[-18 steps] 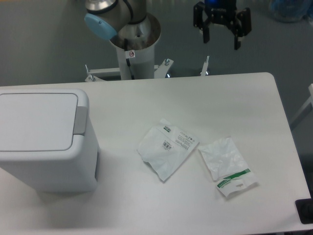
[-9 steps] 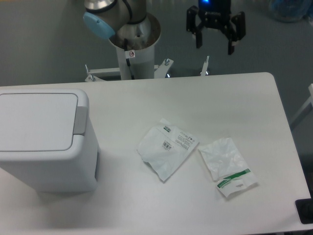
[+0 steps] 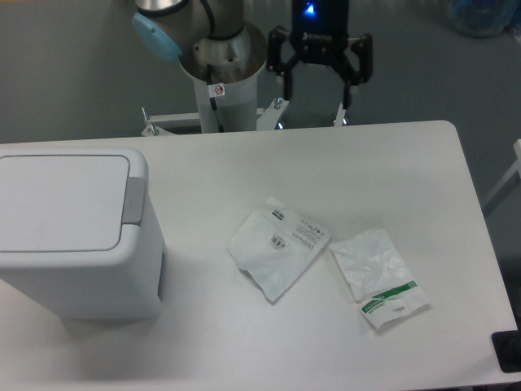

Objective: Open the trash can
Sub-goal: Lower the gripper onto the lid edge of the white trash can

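Here the pincer [image 3: 318, 92] hangs at the 12 o'clock edge of the view, beyond the far rim of the worktop [image 3: 383, 175], with its two fingers spread wide and nothing between them. The trash can [image 3: 77, 232] stands at the 9 o'clock side of the worktop, well apart from the pincer and lying toward 8 o'clock from it. Its flat lid [image 3: 61, 202] is down, so the opening step is not yet done. The lid's long axis runs from 9 to 3 o'clock, and the grey push-tab [image 3: 134, 199] sits on the short edge that faces 3 o'clock, toward the middle of the worktop. In judgement, the coming move turns on carrying the pincer toward 8 o'clock until it is above that tab. Two flat packets, one [image 3: 278, 248] near centre and one [image 3: 379, 277] toward 4 o'clock, lie off this path.
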Tool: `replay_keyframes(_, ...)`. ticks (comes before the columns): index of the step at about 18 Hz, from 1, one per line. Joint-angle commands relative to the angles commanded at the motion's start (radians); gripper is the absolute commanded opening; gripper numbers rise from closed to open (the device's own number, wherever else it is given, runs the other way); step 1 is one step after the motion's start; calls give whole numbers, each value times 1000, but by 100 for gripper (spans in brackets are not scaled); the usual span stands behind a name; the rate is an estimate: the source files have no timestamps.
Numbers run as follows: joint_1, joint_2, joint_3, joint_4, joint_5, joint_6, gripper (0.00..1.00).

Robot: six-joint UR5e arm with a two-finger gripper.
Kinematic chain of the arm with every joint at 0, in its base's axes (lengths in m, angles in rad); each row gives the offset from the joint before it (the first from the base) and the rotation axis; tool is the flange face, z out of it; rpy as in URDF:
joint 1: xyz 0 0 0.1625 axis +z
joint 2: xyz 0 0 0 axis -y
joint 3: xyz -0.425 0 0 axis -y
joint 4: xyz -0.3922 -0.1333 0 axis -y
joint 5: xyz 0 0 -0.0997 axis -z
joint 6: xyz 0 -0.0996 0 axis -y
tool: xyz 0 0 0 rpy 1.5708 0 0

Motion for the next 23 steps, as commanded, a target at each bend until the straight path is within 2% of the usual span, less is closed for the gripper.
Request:
replay_keyframes(3,-73,-27,2,14,-32,-121,100)
replay_keyframes(8,-175,-80,5,155,-34,-310,100)
replay_keyframes(13,-258,-139,15,258,-34,-442,100)
replay_keyframes(18,-330,-195,28,307,-29,-479,100)
replay_keyframes(23,-373,-253,48,319,-29,-481,100)
